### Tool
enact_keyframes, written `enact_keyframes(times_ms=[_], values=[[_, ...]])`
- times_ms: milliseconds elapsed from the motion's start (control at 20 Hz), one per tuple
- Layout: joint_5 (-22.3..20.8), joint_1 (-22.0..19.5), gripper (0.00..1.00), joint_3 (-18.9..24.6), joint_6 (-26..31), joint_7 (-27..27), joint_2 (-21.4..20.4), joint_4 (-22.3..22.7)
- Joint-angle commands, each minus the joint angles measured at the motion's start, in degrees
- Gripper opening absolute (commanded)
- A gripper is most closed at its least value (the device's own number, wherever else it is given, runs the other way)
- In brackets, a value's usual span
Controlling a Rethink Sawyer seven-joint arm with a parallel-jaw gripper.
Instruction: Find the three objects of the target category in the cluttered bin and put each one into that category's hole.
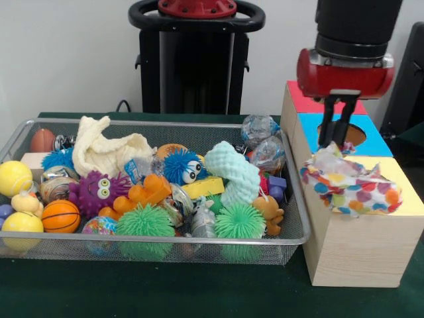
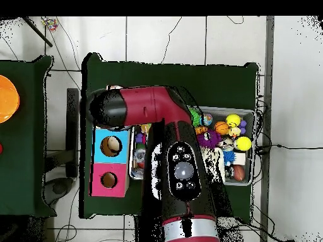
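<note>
Item: spotted cloth (image 1: pixel 354 185), crumpled, multicoloured dots on white. We find it directly under the gripper (image 1: pixel 335 142), whose black fingers pinch its top, draped over the yellow panel of the wooden box (image 1: pixel 351 255), right of the wire bin (image 1: pixel 291 199). The front view alone shows cloth and grip; overhead, the arm (image 2: pixel 170 157) hides them, yet reveals round holes in the blue panel (image 2: pixel 112 145) and pink panel (image 2: pixel 108 180). Bin: spiky balls, towel, plush.
</note>
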Motion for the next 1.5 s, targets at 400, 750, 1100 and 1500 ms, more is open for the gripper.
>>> enact_keyframes(times_ms=[400, 750, 1100, 1500], values=[[-6.2, 2.3, 0.0, -6.6, -8.2, 10.5, 7.5, 2.1], [-2.0, 6.7, 0.0, -8.7, -8.1, 13.7, 4.1, 7.5], [1.4, 10.1, 0.0, -10.2, -6.2, 14.8, 1.1, 9.4], [5.3, 13.0, 0.0, -11.9, -0.4, 13.5, -5.5, 11.0]])
